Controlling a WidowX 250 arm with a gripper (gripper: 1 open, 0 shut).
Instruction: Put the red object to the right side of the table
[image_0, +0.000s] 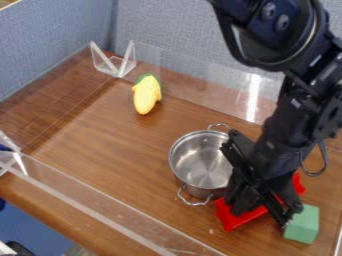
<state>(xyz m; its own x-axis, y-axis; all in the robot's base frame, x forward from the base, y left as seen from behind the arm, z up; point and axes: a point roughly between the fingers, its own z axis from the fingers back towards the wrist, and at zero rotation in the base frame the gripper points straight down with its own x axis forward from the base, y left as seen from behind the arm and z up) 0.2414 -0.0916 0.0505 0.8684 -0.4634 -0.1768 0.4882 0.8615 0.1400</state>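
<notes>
The red object (242, 214) lies on the table (94, 120) at the lower right, just right of the steel pot (203, 164). The black arm comes down from the top right, and my gripper (262, 203) points almost straight down onto the red block, shut on it. The fingers hide the block's middle; red shows at its near end and at a far corner by the arm. A small green cube (303, 224) rests against the block's right side.
A yellow toy corn cob (146, 94) lies at the back middle of the tabletop. Low clear acrylic walls (114, 60) run along the edges. Bare wood spreads across the left half.
</notes>
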